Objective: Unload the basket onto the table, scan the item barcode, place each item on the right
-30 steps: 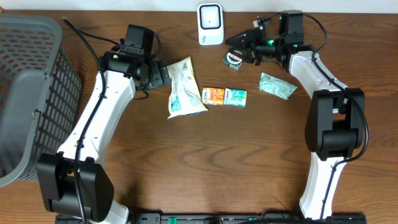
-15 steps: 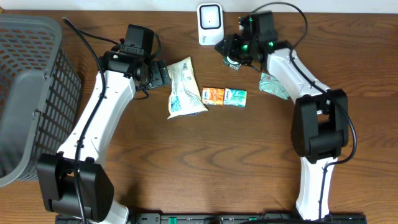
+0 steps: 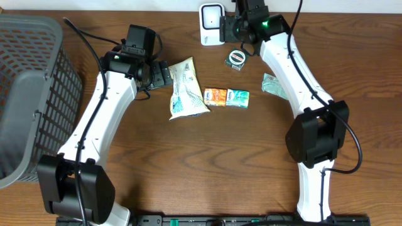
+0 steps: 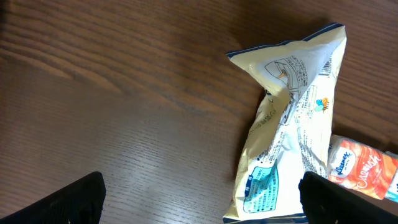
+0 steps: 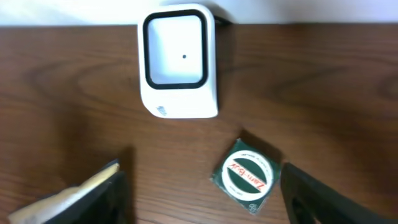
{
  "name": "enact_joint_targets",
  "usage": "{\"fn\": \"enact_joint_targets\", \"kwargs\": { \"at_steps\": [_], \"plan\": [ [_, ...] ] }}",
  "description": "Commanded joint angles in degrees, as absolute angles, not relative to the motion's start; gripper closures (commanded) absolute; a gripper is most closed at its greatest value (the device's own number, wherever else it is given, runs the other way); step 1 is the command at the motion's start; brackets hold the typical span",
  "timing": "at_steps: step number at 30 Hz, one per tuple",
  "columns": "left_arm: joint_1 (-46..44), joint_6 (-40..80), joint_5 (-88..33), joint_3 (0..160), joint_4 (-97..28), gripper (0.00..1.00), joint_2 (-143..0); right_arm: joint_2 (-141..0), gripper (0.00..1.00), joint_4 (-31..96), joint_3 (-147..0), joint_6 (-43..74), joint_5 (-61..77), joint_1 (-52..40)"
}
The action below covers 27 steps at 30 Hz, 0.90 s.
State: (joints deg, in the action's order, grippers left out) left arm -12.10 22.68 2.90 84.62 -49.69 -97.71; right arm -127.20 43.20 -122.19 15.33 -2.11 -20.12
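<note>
Shop checkout setup: barcode scanner (image 3: pixel 212 24), basket (image 3: pixel 63 81), small pkts (image 3: pixel 185 91).

The counter (image 3: pixel 188 169) is a dark brown wooden top, its long grain running from the left edge to the right, and it fills nearly all I can see from here. Beyond its far edge runs a narrow pale strip (image 3: pixel 352 5), plain and white, though whether wall or floor I cannot tell. The light is soft and even, laying a dull sheen on the wood and only faint shadows.
</note>
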Motion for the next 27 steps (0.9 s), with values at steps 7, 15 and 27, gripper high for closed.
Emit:
{"fn": "enact_joint_targets", "kwargs": {
  "at_steps": [7,15,27],
  "plan": [
    [-11.9,22.8,3.0,84.6,-49.8,0.02,-97.7,-129.2,0.03,41.7,-122.6,14.1,-3.9,-20.4],
    [-11.9,22.8,3.0,84.6,-49.8,0.02,-97.7,-132.7,0.02,35.1,-122.6,6.7,-4.1,-20.3],
    [-11.9,22.8,3.0,84.6,-49.8,0.02,-97.7,-139.2,0.01,31.1,-122.6,3.5,-4.2,-20.3]
  ]
}}
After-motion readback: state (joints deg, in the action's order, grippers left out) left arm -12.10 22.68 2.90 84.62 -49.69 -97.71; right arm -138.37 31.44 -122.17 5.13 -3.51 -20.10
